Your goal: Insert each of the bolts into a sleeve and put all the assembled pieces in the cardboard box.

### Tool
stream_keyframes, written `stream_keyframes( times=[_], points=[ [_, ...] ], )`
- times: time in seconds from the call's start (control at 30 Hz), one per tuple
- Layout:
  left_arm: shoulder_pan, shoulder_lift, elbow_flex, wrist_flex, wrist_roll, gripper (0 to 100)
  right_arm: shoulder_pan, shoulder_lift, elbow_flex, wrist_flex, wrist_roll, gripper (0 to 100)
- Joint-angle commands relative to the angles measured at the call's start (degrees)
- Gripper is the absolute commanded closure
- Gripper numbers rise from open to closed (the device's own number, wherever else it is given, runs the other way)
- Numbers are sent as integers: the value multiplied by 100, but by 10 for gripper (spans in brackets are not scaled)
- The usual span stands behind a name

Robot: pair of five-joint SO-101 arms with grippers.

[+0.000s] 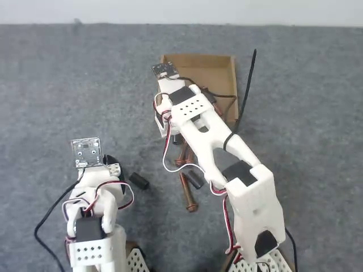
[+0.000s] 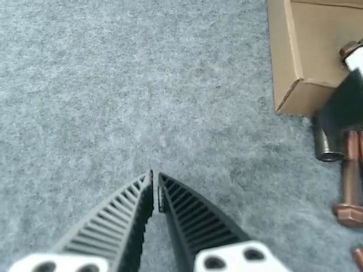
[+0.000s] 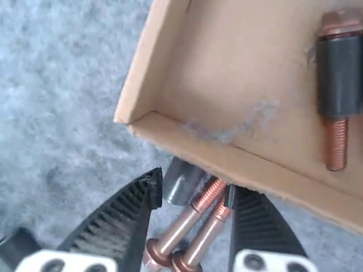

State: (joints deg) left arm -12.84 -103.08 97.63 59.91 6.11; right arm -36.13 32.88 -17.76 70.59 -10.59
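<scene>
Right wrist view puts the right gripper at the lower centre of the frame. Its fingers are spread, one on each side of two copper bolts without pinching them. The bolts lie side by side, heads toward the lower edge and shanks slanting up and right toward the near wall of the cardboard box. A dark sleeve lies just beside that wall, at the bolts' upper ends. Inside the box, at the upper right, rests an assembled piece, a bolt in a black sleeve. Its long axis runs up and down the frame, head at the top and bare thread at the bottom. In the left wrist view the left gripper hovers over grey carpet with its fingers pressed together, holding nothing. In the high view a loose black sleeve lies left of centre. A second black sleeve sits just beside a single bolt, which points nearly straight up the frame with its head lowest. The worktop is covered in grey carpet. A pale wall runs along the top edge.
</scene>
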Motion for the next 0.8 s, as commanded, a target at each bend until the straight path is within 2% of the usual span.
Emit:
stream_keyframes(
  times=[0.0, 0.33, 0.4, 0.53, 0.77],
  points=[
    [-35, 0, -101, 26, -53, 989, -57, 119, -290, -101, -79, 840],
    [-35, 0, -101, 26, -53, 989, -312, 470, -299, -259, -53, 841],
    [-35, 0, -101, 26, -53, 989, -286, 470, -299, -259, -53, 866],
    [-35, 0, -101, 26, -53, 989, -198, 479, -299, -233, -53, 987],
    [-35, 0, -101, 26, -53, 989, -48, 303, -299, 312, -53, 979]
  ],
)
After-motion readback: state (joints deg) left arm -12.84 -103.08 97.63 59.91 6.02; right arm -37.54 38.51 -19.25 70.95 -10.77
